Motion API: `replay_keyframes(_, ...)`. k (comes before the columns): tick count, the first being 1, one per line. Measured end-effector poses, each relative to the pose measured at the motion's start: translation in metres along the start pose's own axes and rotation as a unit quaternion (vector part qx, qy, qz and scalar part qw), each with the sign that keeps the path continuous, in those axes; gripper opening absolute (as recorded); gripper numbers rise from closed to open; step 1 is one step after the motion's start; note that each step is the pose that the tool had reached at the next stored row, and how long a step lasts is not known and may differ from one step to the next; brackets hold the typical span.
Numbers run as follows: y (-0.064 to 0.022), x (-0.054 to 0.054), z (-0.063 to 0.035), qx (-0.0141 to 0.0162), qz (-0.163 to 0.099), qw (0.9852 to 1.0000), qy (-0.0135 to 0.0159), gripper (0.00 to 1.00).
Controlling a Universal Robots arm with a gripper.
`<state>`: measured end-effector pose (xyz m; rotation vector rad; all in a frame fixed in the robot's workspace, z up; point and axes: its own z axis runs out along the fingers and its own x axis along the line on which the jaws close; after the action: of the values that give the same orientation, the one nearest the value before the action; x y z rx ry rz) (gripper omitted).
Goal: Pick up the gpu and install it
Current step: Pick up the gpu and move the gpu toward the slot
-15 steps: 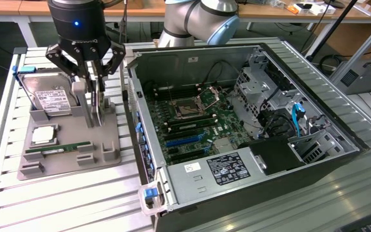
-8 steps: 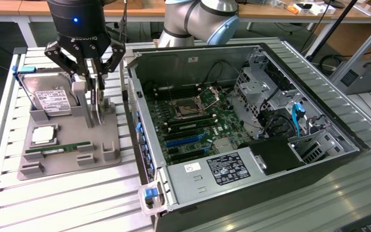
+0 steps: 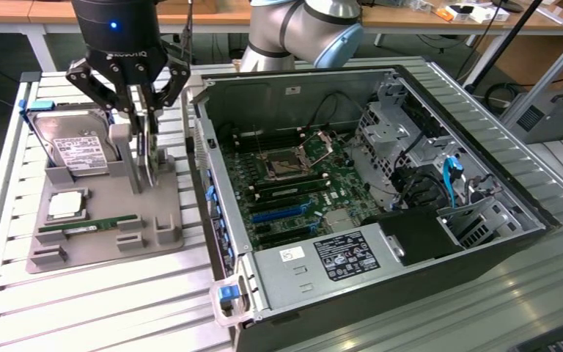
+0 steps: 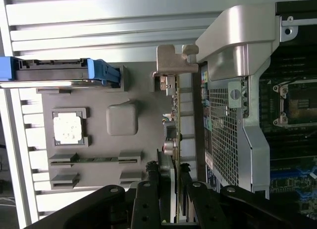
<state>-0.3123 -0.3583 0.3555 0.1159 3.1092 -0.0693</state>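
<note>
The gripper (image 3: 137,121) is clamped on the gpu (image 3: 144,163), holding it upright over the grey tray (image 3: 96,238), likely the attitude the slot in the computer case (image 3: 380,290) needs.

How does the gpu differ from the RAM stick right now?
The gpu stands on edge, clamped in the gripper; the RAM stick lies low in its holders on the grey tray, untouched. The gpu carries a silver bracket at one end; the RAM stick is a bare narrow strip. Both are green boards.
</note>
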Motion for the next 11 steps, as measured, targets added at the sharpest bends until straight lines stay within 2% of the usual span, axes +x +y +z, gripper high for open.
replay_keyframes(11,-0.0002,-0.0001,-0.0052,0.0,0.0,1.0,0.0,0.27)
